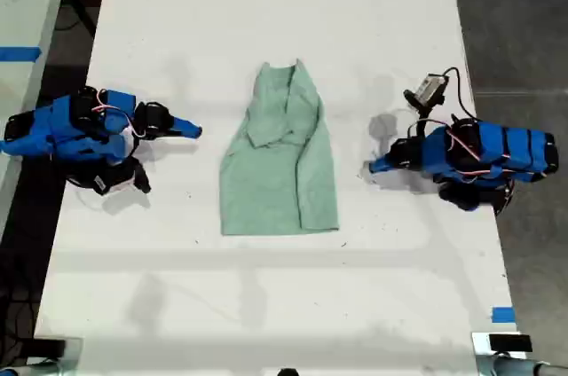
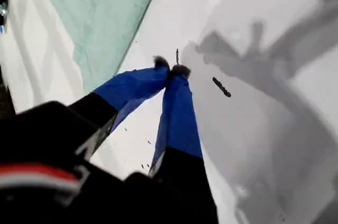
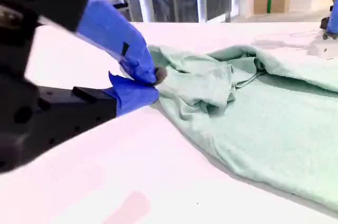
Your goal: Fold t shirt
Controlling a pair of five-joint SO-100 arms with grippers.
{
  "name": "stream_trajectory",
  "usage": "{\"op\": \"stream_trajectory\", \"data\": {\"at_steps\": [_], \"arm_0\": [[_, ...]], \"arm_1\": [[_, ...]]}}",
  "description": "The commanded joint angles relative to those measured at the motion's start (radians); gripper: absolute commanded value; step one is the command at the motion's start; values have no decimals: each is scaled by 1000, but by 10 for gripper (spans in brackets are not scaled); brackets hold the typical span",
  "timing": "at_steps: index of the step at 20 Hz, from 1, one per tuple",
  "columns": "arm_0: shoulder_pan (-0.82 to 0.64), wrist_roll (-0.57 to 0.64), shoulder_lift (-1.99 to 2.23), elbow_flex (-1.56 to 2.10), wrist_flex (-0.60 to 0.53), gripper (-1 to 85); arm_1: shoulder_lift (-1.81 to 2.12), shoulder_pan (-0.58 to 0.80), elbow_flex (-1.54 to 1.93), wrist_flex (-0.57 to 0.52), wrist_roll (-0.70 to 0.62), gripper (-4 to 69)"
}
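Observation:
The pale mint-green t shirt (image 1: 280, 163) lies on the white table (image 1: 266, 305), sleeves folded in over its upper part and hem toward the exterior view's bottom. My first gripper (image 1: 373, 165) rests low on the exterior view's right, shut and empty, a short gap from the shirt's side edge (image 2: 100, 18); its tips (image 2: 171, 70) meet over bare table. On the exterior view's left my second gripper (image 1: 197, 131) points at the shirt, shut with nothing in it (image 3: 156, 76). The crumpled sleeve and collar area (image 3: 211, 84) lies just beyond it.
A small grey device on a cable (image 1: 430, 87) sits beside the first arm. Blue tape (image 1: 502, 314) marks the table's edge at the exterior view's lower right. A second table with blue tape (image 1: 18, 53) stands at the exterior view's left. Small dark specks (image 2: 222, 87) dot the table.

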Motion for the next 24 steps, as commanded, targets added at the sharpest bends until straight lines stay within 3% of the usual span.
{"op": "stream_trajectory", "data": {"at_steps": [1, 11, 17, 19, 21, 24], "arm_0": [[94, -40, 9, -32, 71, -1], [89, -41, -41, -69, 28, -2], [235, -347, -999, -664, 81, -2], [301, -391, -1331, -904, 124, 14], [341, -399, -1551, -1071, 120, 145], [347, -387, -1727, -1204, 114, 178]], "arm_1": [[12, 11, 44, 15, 0, 18], [12, 14, 44, 17, 0, 18], [12, 17, 44, 17, -2, 18], [12, 15, 44, 17, -2, 18], [12, 14, 44, 17, -3, 18], [12, 12, 44, 17, -3, 18]]}}
